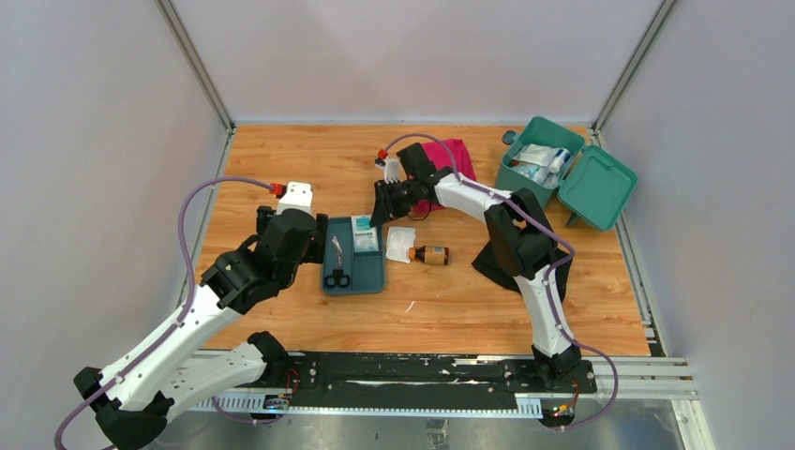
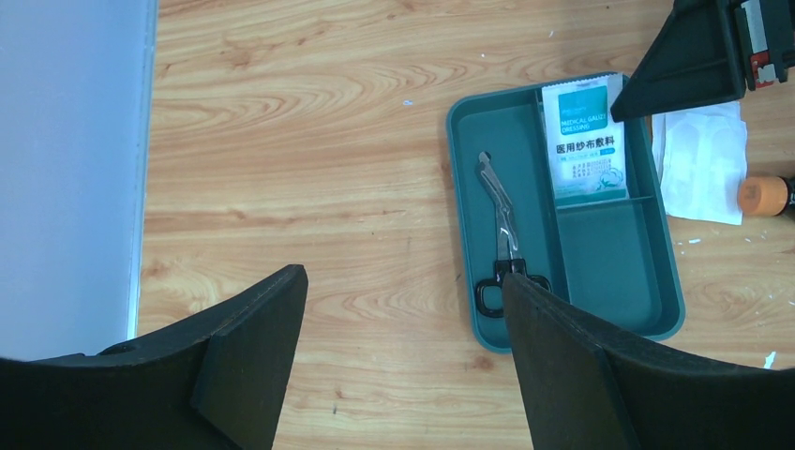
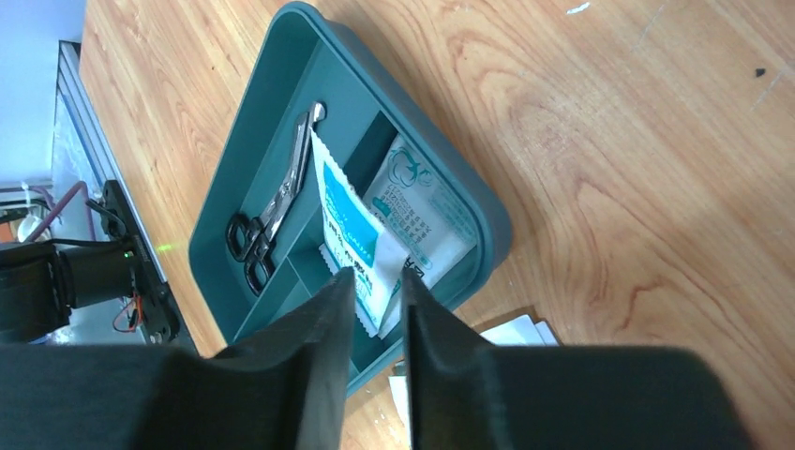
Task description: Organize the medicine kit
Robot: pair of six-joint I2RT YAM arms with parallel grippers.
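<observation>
The left jaws hang over bare worktop (image 1: 281, 159) just left of the tray (image 1: 367, 274) — spread wide, nothing between them. The tray is shallow, dark teal and split into compartments.

Scissors (image 2: 503, 239) lie in its long left compartment, black handles toward the near edge. The far right compartment holds gauze. One packet (image 3: 349, 230) with teal print stands tilted on edge, and a second packet (image 3: 417, 202) lies flat under it.

The right jaws are down over that compartment with only a narrow gap between them. The corner of the tilted packet sits in that gap — whether they pinch it, I cannot tell.

Just right of the tray, a white pad (image 1: 400, 244) lies flat on the worktop. Beside it is a brown bottle (image 1: 433, 254) on its side. Farther back, partly behind the right arm (image 1: 469, 195), is a pink cloth (image 1: 455, 155). A black cloth (image 1: 486, 267) lies under that arm's elbow.

The kit (image 1: 514, 180) stands at the far right corner of the worktop. Its lid (image 1: 600, 187) is swung open to the right, and white packets show inside the box.
</observation>
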